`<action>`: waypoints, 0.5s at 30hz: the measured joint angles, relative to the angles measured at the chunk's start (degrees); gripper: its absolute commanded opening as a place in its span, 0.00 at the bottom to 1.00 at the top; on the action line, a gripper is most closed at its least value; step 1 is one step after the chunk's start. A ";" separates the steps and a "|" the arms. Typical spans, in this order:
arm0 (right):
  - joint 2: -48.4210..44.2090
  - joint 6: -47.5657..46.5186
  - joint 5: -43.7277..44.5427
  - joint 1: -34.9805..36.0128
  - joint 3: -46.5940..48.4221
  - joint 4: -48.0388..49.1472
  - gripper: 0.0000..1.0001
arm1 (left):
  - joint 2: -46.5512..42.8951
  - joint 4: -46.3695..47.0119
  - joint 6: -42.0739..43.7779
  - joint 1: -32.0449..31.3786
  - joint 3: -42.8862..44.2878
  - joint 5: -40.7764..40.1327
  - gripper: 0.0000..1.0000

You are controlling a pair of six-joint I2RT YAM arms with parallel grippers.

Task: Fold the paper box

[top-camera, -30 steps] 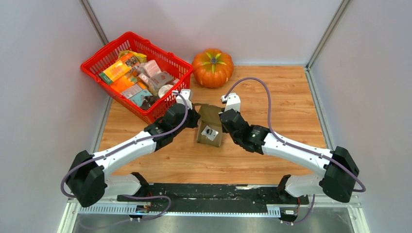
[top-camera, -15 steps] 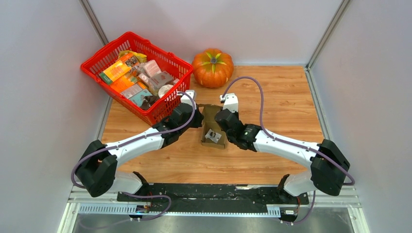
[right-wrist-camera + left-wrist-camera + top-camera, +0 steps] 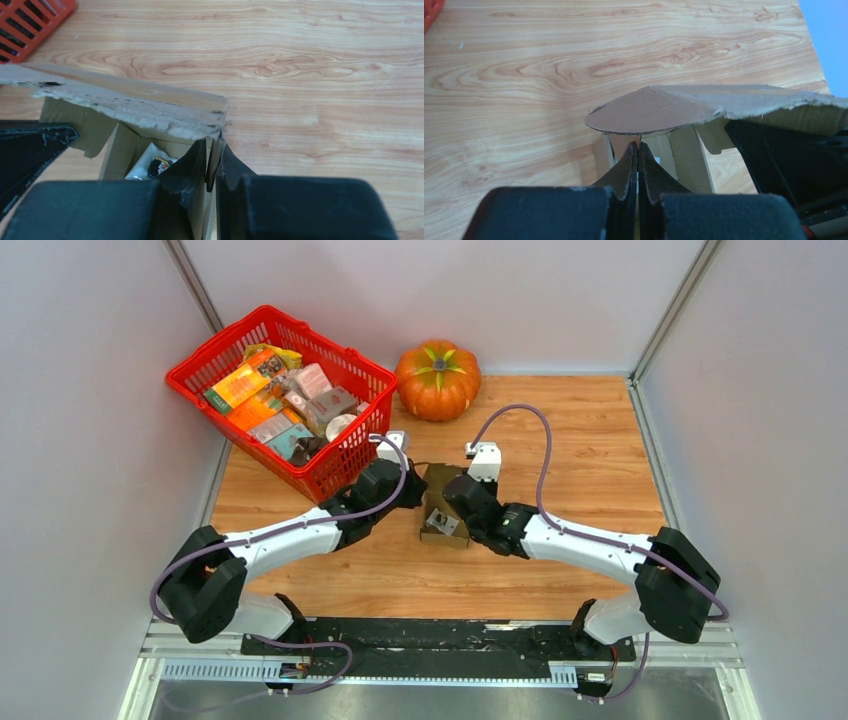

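Top external: paper box between left hand and right hand.

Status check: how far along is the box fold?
Done: the paper box has walls standing, white card inside. In hand: left tool pinches one side flap of the lid, right tool straddles the opposite one. Left: the lid flap stands open, untucked.

No legible text; print on the packages and white card too small
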 measured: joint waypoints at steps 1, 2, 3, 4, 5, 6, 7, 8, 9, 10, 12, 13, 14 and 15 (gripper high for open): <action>0.00 0.07 0.61 0.33 -0.55 0.48 0.13 | 0.00 0.42 -0.02 -0.13 -0.24 -0.04 0.01; -0.02 0.09 1.09 0.79 -1.18 1.03 0.14 | 0.00 0.72 -0.02 -0.22 -0.42 -0.13 0.01; -0.07 0.07 1.57 1.33 -1.95 1.66 0.14 | 0.00 1.01 -0.04 -0.37 -0.61 -0.35 0.01; -0.24 0.07 2.29 2.10 -3.17 2.54 0.14 | 0.00 1.27 -0.04 -0.50 -0.83 -0.48 0.00; -0.39 0.07 2.60 2.73 -4.00 2.84 0.14 | 0.00 1.55 -0.09 -0.72 -1.09 -0.66 0.00; -0.59 0.07 2.97 3.37 -4.83 3.28 0.14 | 0.00 1.88 -0.11 -0.94 -1.36 -0.83 0.00; -0.85 0.09 3.43 3.98 -5.66 3.78 0.14 | 0.00 2.10 -0.15 -1.20 -1.64 -1.03 0.00; -1.22 0.09 3.85 4.57 -6.43 4.20 0.14 | 0.00 2.32 -0.20 -1.51 -1.97 -1.20 0.00; -1.70 0.07 4.31 5.07 -7.15 4.72 0.14 | 0.00 2.45 -0.22 -1.73 -2.21 -1.25 0.00; -2.25 0.07 4.74 5.55 -7.87 5.29 0.15 | 0.00 2.56 -0.33 -2.05 -2.51 -1.40 0.00; -3.10 0.04 5.42 6.19 -9.22 6.27 0.15 | -0.07 3.13 -0.63 -2.69 -3.26 -1.55 0.00; -3.43 0.04 5.73 6.43 -9.79 6.69 0.15 | -0.09 3.48 -0.85 -2.99 -3.67 -1.66 0.00; -3.69 0.04 5.95 6.60 -10.38 7.21 0.15 | -0.11 3.85 -1.14 -3.30 -4.13 -1.79 0.00; -3.80 0.04 6.10 6.71 -10.69 7.45 0.15 | -0.15 4.07 -1.42 -3.52 -4.48 -1.92 0.00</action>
